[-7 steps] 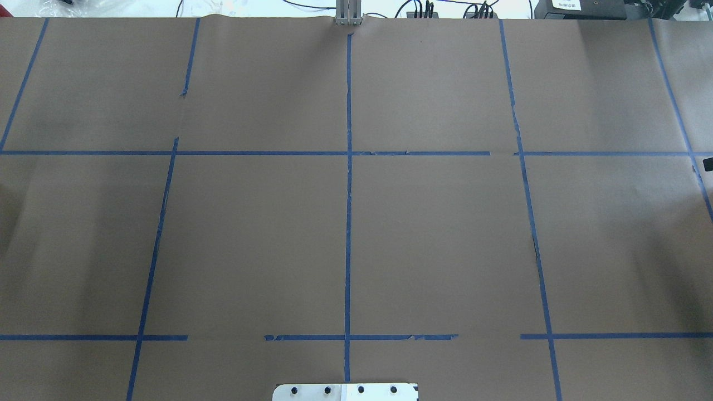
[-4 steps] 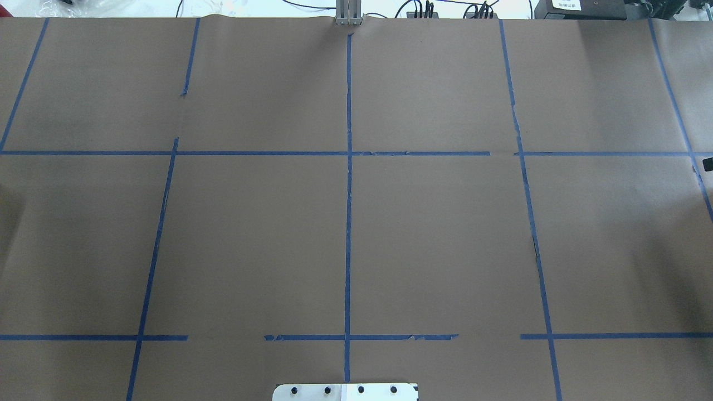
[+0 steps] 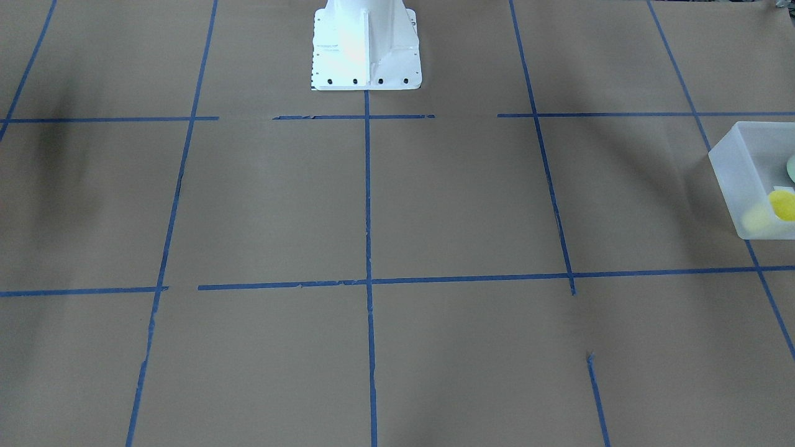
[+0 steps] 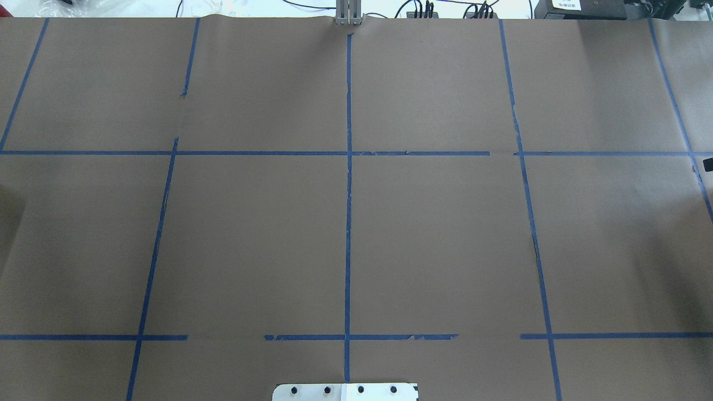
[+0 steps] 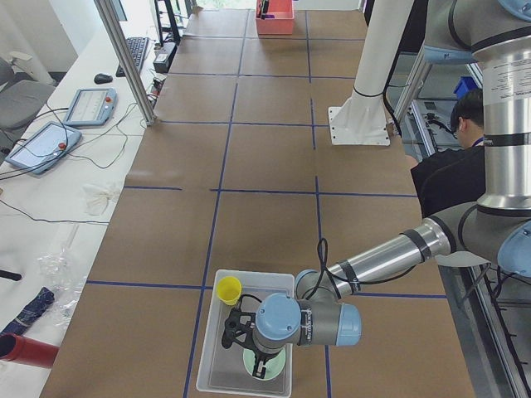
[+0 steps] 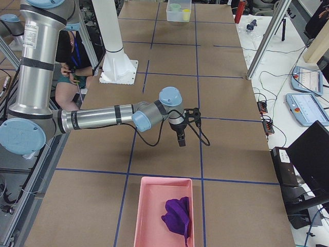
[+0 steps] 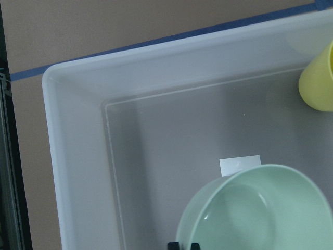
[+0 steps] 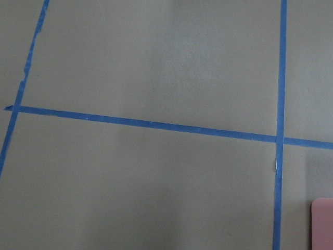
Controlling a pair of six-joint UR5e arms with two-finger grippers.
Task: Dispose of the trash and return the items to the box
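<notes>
Well, both items lie inside the frosted box [image 5: 217,365] at the table's end on the robot's left. The yellow cup [image 5: 228,288] is in one corner and the mint-green bowl [image 7: 255,213] sits open side up, apart from it, partly over a small white label [image 7: 239,165]. The left gripper [image 5: 259,366] hangs right above the bowl. I see only two dark fingertips [image 7: 174,245] at the wrist view's lower edge by the rim, so I cannot tell how wide it stands. The right gripper [image 6: 180,140] points down over the brown paper, near a pink tray [image 6: 149,216] holding a purple cloth [image 6: 176,216] — I cannot tell its opening either.
</notes>
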